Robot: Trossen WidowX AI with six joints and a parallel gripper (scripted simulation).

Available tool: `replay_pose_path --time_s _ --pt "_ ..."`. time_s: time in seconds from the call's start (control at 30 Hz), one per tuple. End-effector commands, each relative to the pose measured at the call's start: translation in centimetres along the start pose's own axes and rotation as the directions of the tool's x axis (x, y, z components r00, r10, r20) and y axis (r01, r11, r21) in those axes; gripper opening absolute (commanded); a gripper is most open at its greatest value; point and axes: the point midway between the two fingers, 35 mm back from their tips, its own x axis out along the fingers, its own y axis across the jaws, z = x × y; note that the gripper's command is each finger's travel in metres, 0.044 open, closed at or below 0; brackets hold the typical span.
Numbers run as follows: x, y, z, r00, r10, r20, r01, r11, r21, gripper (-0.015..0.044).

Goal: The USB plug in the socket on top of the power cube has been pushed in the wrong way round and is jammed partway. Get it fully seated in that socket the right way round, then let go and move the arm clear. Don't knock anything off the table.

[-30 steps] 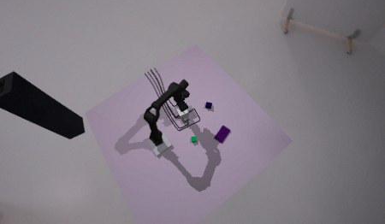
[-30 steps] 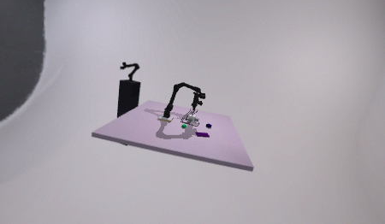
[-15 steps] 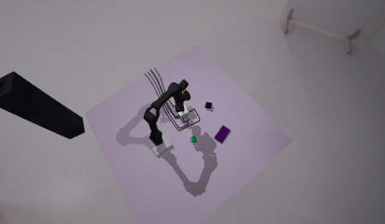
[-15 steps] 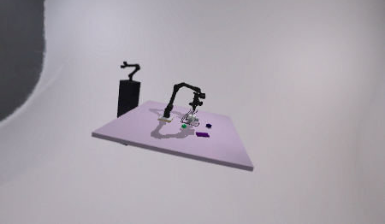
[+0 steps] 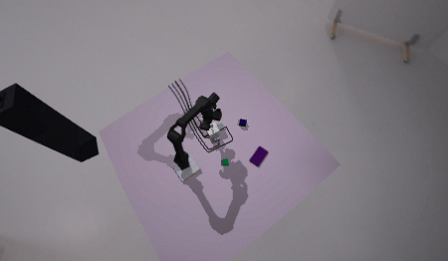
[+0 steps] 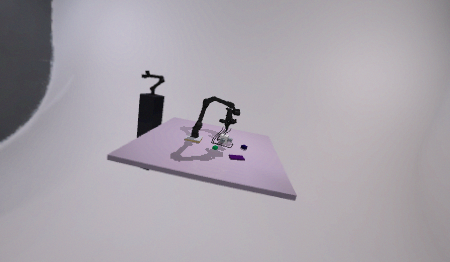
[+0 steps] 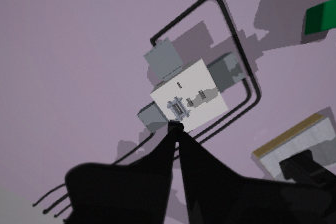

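Observation:
The white power cube has grey blocks plugged into its sides. On its top a grey-rimmed socket shows, with small slots beside it. My gripper points down over the cube and is shut on the USB plug, a small dark piece at the fingertips. In the wrist view the plug appears just below the socket, near the cube top's edge, and the socket's opening is visible, so the plug looks out of it. The plug's height and which way round it is cannot be told; the fingers hide most of it.
Black cables loop around the cube and run off past the fingers. A green block, a navy block and a purple slab lie nearby. The arm's base stands beside the cube.

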Motion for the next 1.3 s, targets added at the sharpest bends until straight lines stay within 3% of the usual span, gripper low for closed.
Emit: replay_pose_path --time_s 0.0,0.4,0.83,1.27 --pt "0.05 -0.04 -0.02 1.000 -0.002 -0.001 0.002 0.993 0.116 0.0000" --pt "0.06 -0.04 -0.02 1.000 -0.002 -0.001 0.002 0.909 0.417 0.0000" --pt "0.06 -0.04 -0.02 1.000 -0.002 -0.001 0.002 0.717 0.697 0.0000" --pt "0.06 -0.04 -0.02 1.000 -0.002 -0.001 0.002 0.690 0.724 0.0000"
